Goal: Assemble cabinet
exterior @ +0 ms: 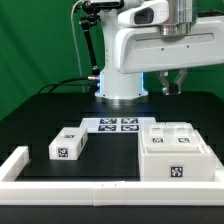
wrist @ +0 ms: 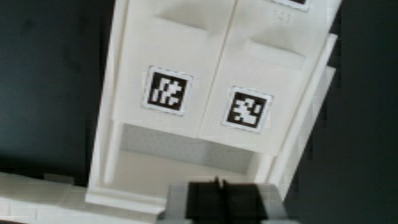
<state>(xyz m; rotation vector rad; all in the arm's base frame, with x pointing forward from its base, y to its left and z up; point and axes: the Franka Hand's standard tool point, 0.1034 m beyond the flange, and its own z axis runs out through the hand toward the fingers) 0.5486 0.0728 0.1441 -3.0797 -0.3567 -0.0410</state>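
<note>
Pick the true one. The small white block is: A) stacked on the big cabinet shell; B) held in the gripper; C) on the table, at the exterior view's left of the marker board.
C: the small block lies on the table beside the marker board, apart from the cabinet shell, and the gripper holds nothing.

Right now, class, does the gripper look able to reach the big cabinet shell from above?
Probably yes. The gripper hangs above the cabinet shell with nothing between them; the small block lies apart on the exterior view's left. It looks shut, so it would need opening first.
</note>
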